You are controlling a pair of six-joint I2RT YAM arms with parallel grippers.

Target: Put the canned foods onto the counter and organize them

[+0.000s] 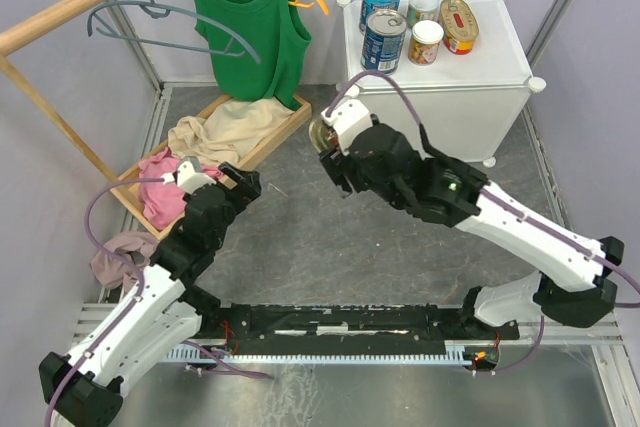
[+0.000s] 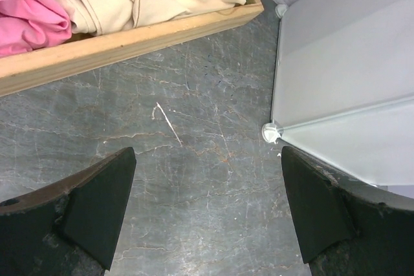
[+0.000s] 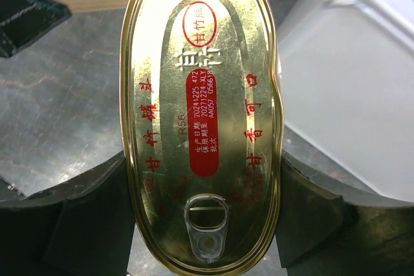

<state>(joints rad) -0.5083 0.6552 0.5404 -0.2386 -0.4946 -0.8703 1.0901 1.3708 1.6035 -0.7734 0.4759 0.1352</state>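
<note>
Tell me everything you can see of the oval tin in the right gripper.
The oval tin is flat, gold-coloured metal with red Chinese lettering, a red date panel and a pull ring near one end. The right gripper clamps its long sides, lid facing the wrist camera, above the grey surface, beside the white cabinet.

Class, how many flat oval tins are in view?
2. One oval tin lies on the counter beside the orange-labelled can; the second tin is clamped in the right gripper. None seems hidden.
</note>
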